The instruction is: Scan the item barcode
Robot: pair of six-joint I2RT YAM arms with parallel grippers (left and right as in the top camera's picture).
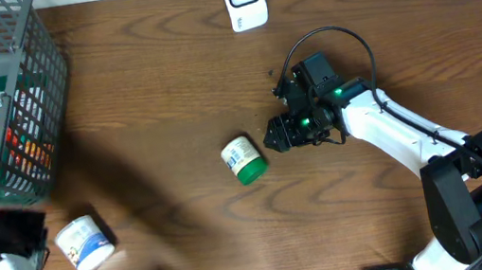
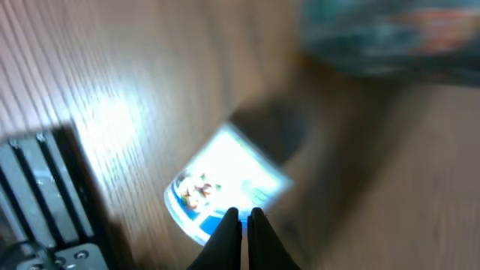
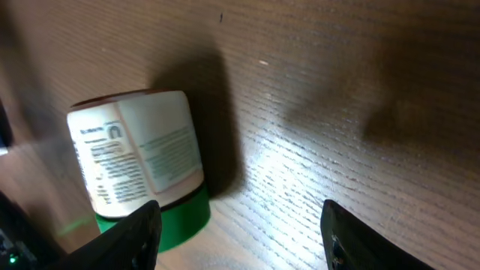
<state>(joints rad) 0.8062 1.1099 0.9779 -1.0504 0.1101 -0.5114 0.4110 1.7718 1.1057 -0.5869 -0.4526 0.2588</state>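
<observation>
1. table (image 1: 148, 91): i see dark wood grain with glare patches.
2. green-lidded jar (image 1: 245, 160): lying on its side mid-table, just beside my right gripper (image 1: 272, 137), whose jaws are spread and empty.
3. left gripper (image 2: 242, 219): jaws pressed together, near the blue-white tub (image 2: 225, 184).

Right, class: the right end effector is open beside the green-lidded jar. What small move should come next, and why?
Probably nudge the right end effector toward the green-lidded jar until it sits centred between the open fingers. The jar lies on its side, untouched, off toward one finger in the wrist view, so closing now would likely miss.
</observation>
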